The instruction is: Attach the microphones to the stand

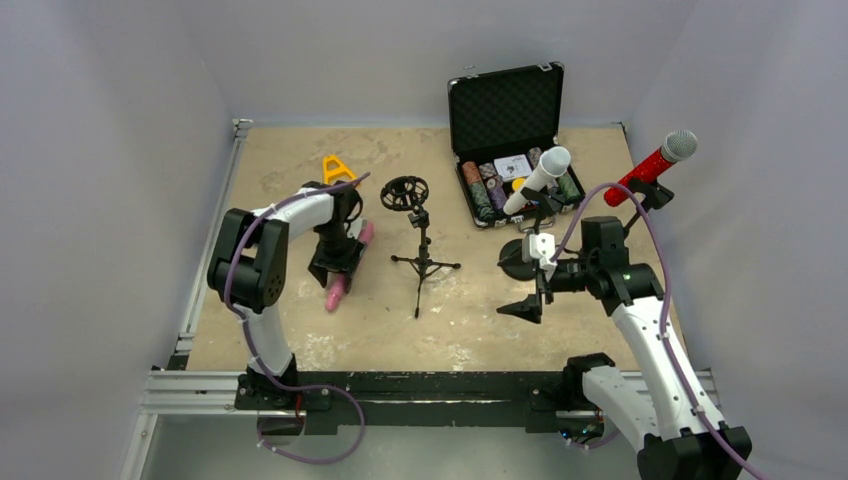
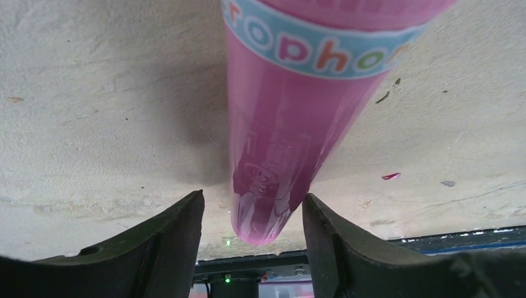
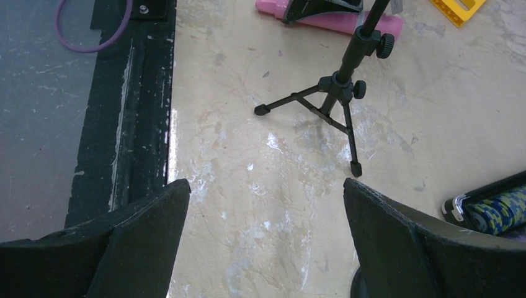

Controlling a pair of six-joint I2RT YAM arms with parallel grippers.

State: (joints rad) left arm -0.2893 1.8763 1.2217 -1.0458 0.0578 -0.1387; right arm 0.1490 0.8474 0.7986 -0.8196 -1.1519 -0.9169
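The left gripper (image 2: pixel 252 197) and empty right gripper (image 3: pixel 267 183) both gape; the pink microphone (image 2: pixel 279 124), tapered between the left jaws, could slip when pinched.

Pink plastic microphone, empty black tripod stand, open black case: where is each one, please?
Pink plastic microphone (image 2: pixel 273 136): left wrist view, on its smooth handle.
Empty black tripod stand (image 3: pixel 338 84): right wrist view, on the hub joining its legs.
Open black case (image 1: pixel 505 108): top external view, on its foam-lined lid.
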